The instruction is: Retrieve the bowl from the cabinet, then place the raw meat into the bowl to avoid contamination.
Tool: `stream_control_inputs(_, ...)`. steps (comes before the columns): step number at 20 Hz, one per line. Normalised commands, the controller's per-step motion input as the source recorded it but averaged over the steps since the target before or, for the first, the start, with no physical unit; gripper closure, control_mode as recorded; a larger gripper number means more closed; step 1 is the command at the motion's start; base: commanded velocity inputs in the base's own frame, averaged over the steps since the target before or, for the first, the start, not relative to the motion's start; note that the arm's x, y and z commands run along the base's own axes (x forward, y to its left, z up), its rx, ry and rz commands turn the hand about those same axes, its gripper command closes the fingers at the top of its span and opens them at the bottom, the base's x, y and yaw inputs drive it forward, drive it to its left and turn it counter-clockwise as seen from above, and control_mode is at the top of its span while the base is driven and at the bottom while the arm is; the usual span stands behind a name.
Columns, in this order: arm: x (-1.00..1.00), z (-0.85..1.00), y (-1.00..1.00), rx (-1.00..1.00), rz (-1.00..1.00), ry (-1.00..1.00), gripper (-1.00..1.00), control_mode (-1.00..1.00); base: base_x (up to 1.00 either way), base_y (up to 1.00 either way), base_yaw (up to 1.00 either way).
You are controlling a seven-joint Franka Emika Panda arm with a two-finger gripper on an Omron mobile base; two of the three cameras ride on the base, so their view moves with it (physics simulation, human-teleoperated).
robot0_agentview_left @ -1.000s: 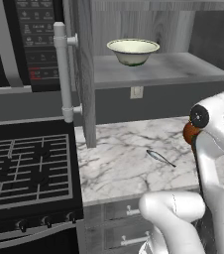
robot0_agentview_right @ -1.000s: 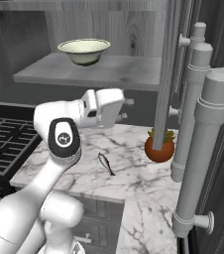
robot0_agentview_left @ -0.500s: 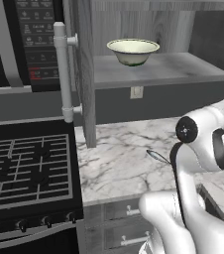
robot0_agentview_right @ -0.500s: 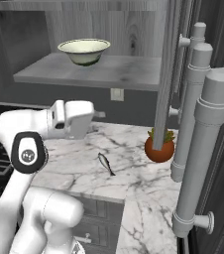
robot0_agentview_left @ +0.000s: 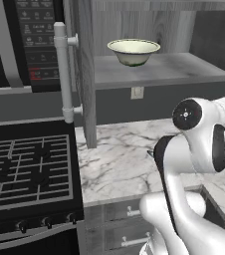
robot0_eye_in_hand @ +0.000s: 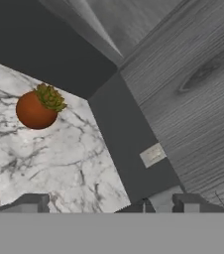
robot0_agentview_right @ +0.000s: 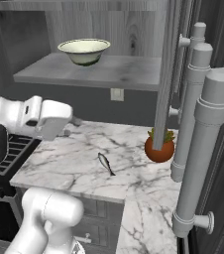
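Cream-white bowl (robot0_agentview_left: 134, 51) seen on the open cabinet (robot0_agentview_right: 91, 69) shelf, upright, not yet fetched. Cabinet doors already swung wide, bar handles (robot0_agentview_right: 198, 149) standing out in front at the right. Meat (robot0_agentview_right: 106, 163) found lying flat on the counter (robot0_agentview_right: 69, 163), well apart from the bowl and well below it, near the plant pot (robot0_agentview_right: 159, 147) but not touching it. Judged barely begun past the door-opening: bowl left to lift down and set on the counter, meat left to pick up and put in it. Gripper (robot0_eye_in_hand: 109, 203) held low over the counter with fingertips (robot0_eye_in_hand: 32, 201) spread wide and nothing between them, aimed at the dark backsplash and the shelf's underside rather than at the bowl; judged to need a rise toward the shelf first. Marble counter, white with grey veins, otherwise bare apart from pot and meat. Wall outlet (robot0_agentview_left: 137, 92) set in the dark backsplash under the shelf. Black stove (robot0_agentview_left: 27, 169) with grates alongside to the left, knobs along its front edge; black microwave (robot0_agentview_left: 32, 40) above it. Grey drawers (robot0_agentview_left: 119, 224) under the counter.
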Motion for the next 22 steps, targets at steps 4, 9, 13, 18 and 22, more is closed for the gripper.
stream_control_inputs(4, -0.37, 0.17, 0.10, 0.28, 0.02, 0.00, -1.00, -1.00, 0.00, 0.00, 0.00)
stream_control_inputs(9, -0.31, 0.17, -0.03, 0.35, 0.03, -0.04, -1.00, -1.00, 0.00, 0.00, 0.00)
stream_control_inputs(13, -0.28, 0.23, -0.09, 0.38, 0.02, -0.09, -1.00, -1.00, 0.00, 0.00, 0.00)
stream_control_inputs(18, -0.10, 0.34, 0.00, 0.32, 0.00, -0.11, -1.00, -1.00, 0.00, 0.00, 0.00)
stream_control_inputs(22, 0.00, 0.37, 0.00, 0.24, -0.01, -0.11, -1.00, -1.00, 0.00, 0.00, 0.00)
